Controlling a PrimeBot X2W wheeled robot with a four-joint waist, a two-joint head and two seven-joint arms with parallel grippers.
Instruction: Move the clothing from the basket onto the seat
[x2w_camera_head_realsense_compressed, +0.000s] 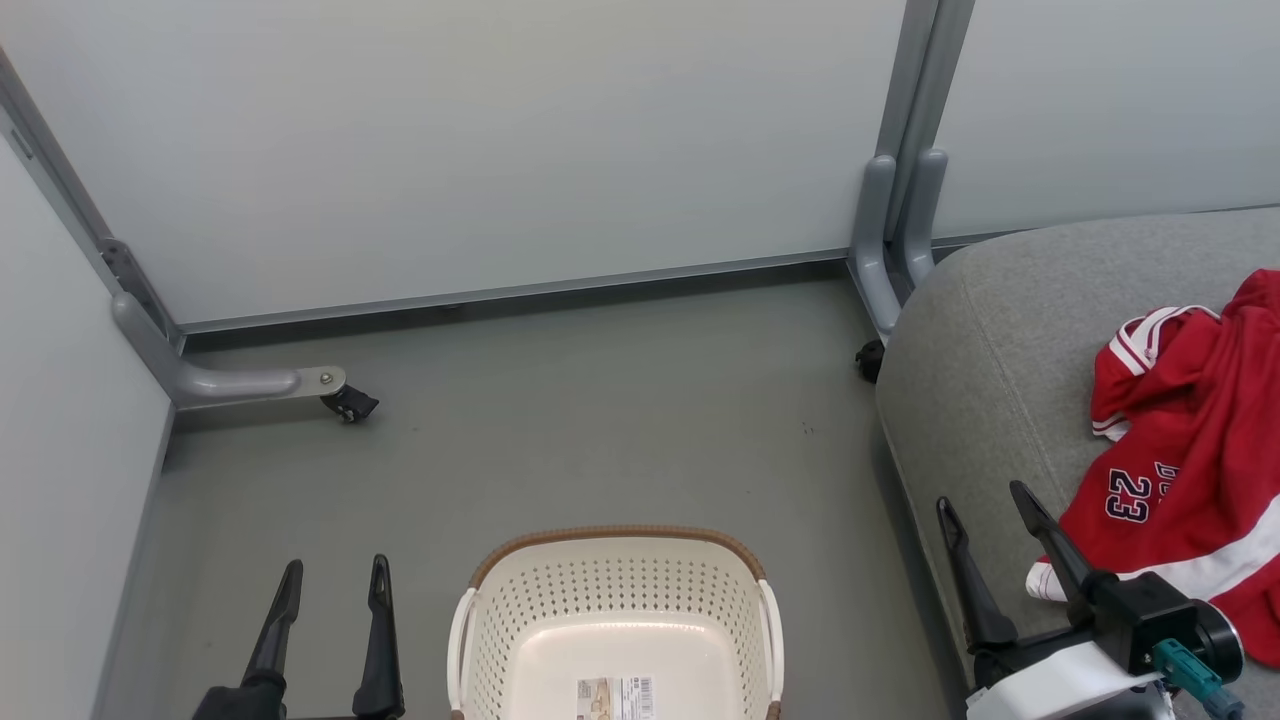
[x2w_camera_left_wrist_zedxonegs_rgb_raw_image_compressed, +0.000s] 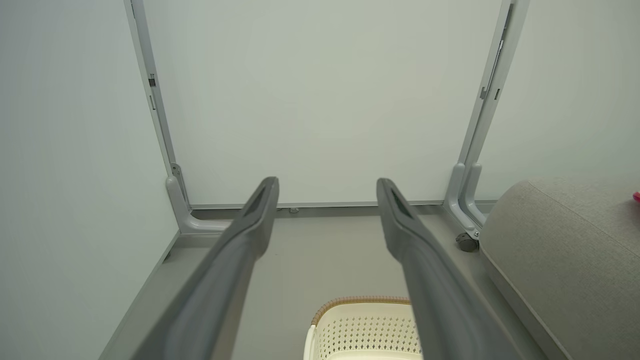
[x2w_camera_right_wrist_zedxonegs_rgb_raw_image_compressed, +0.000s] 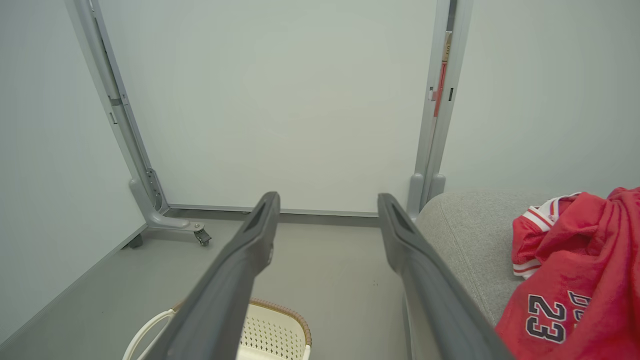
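One dark "23" on clothing (x2w_camera_head_realsense_compressed: 1190, 440), basket (x2w_camera_head_realsense_compressed: 520, 610) sticker (x2w_camera_head_realsense_compressed: 615, 697) illegible

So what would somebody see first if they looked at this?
The bright red basketball jersey with a dark 23, crumpled on the grey seat at the right. Then the cream laundry basket at bottom centre, its visible part holding only a label sticker.

The clothing (x2w_camera_head_realsense_compressed: 1190, 450) (the basket (x2w_camera_head_realsense_compressed: 620, 590) too) runs off view.
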